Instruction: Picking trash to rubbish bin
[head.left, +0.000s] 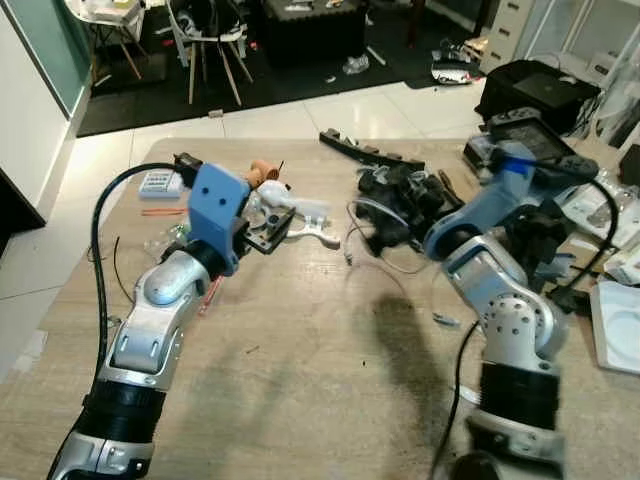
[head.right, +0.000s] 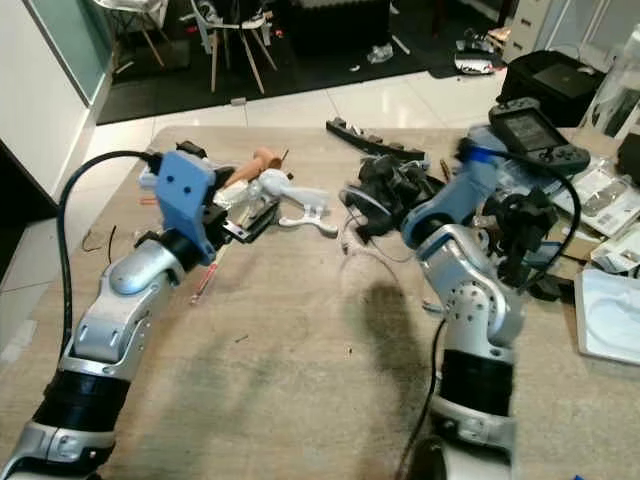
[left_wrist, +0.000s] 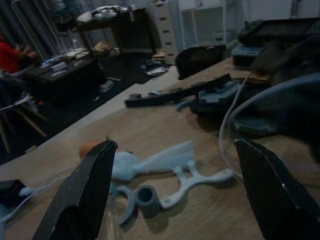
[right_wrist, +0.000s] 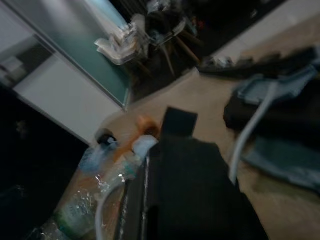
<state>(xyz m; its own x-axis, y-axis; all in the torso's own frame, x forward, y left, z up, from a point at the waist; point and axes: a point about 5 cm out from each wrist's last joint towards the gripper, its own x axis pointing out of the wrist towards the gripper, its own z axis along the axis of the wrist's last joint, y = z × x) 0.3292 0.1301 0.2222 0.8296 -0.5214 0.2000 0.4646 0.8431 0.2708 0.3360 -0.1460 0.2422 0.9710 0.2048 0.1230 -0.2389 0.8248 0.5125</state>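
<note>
Two grippers, left gripper (left_wrist: 172, 187) open, right gripper (head.left: 385, 222) over wooden table (head.left: 300, 340).

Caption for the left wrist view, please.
Left gripper, fingers spread wide, facing a white plastic bracket and pale crumpled wrapper on the wooden table.

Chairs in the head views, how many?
2, both on the dark floor beyond the table: one wooden-legged chair near top centre, another chair at the top left corner. More may be cropped.

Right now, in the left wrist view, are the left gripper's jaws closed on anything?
No. The left gripper has its jaws spread wide apart, with the white plastic piece lying on the table between them, ungrasped.
</note>
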